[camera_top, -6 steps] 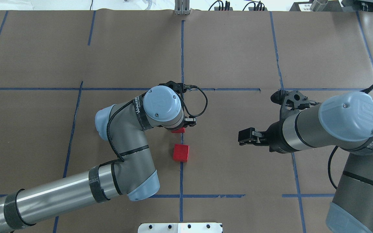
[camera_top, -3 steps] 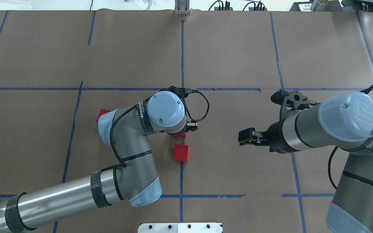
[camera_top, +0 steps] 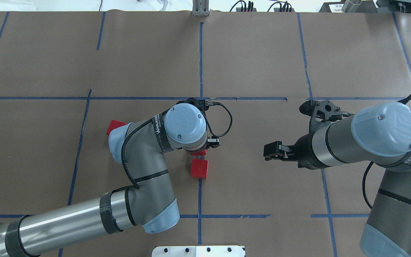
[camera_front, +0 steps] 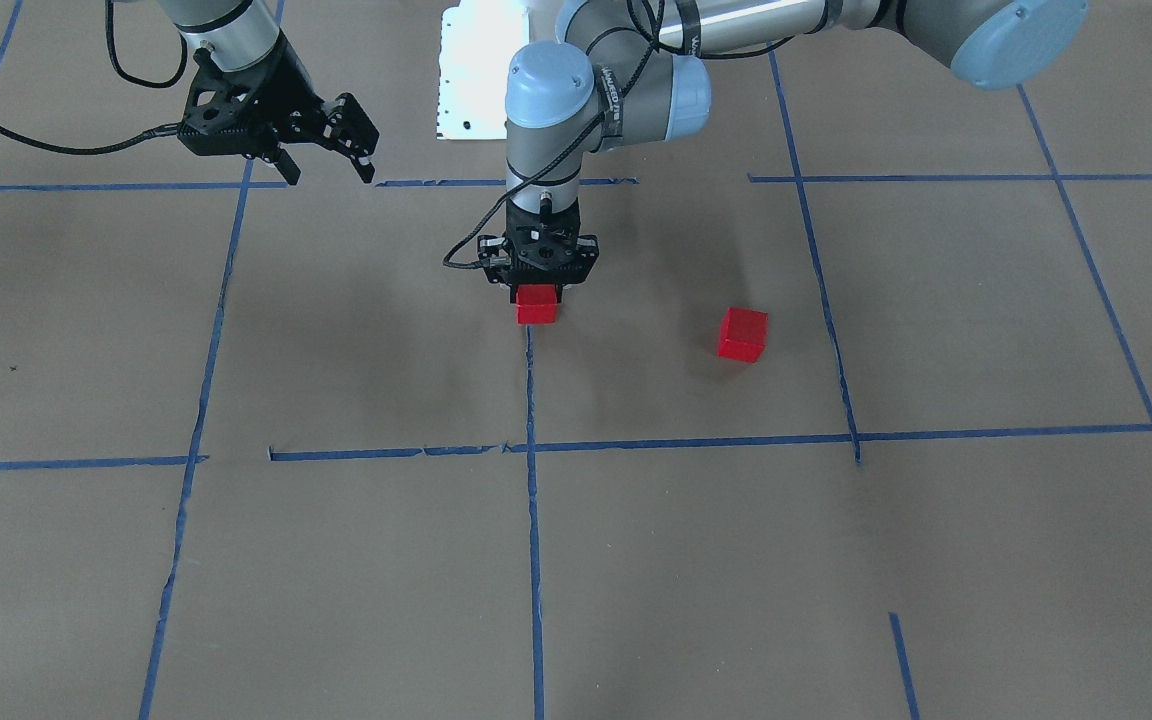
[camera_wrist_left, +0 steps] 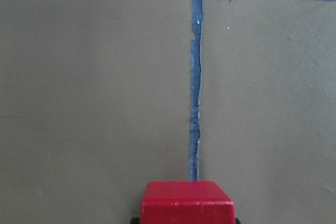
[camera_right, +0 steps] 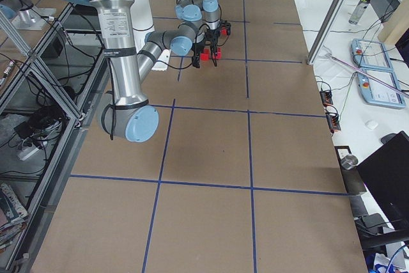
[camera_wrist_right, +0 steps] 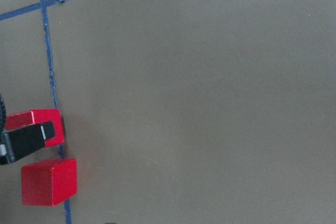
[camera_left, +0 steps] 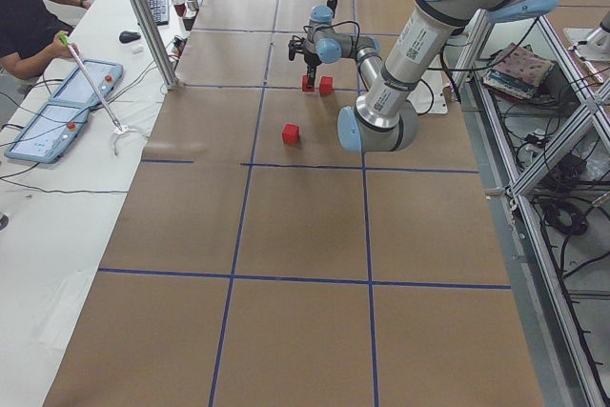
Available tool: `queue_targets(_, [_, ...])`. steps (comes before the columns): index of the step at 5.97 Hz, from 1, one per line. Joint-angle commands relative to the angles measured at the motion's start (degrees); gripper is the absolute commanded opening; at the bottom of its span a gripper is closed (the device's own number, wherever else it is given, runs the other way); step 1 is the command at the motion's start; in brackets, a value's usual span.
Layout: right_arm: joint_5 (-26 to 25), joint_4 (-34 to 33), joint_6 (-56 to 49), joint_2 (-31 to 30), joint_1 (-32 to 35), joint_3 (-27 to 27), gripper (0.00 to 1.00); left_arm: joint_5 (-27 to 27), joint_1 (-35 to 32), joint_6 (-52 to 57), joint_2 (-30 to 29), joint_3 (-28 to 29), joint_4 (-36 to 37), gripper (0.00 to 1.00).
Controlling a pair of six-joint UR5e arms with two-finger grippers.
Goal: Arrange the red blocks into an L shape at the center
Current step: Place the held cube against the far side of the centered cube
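My left gripper (camera_front: 537,290) points straight down at the table's center and is shut on a red block (camera_front: 536,305), low over the blue center line. The held block also shows in the left wrist view (camera_wrist_left: 186,202). A second red block (camera_top: 199,168) lies on the table just on the robot's side of the held one, a small gap between them (camera_wrist_right: 48,182). The third red block (camera_top: 114,125) lies alone to the left, beside my left elbow. My right gripper (camera_front: 324,150) is open and empty, raised off to the right.
Brown paper with blue tape grid lines (camera_top: 201,64) covers the table. The white robot base plate (camera_top: 198,251) sits at the near edge. My left arm's elbow (camera_top: 120,139) hangs well above and to the side of the third block.
My left arm has shifted toward the robot, bringing the held block nearer the second block. The elbow has swung aside and uncovered the third block. The right arm has not moved.
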Motion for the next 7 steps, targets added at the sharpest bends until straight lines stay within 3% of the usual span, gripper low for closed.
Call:
queue_targets(1, [-0.02,0.00,0.02,-0.12,0.04,0.00,1.00,0.89,0.93,-0.02,0.07,0.00,0.04,0.05])
queue_targets(7, [0.07,0.00,0.02,0.05,-0.05,0.09,1.00,1.34,1.47,-0.11,0.42,-0.79,0.04,0.11])
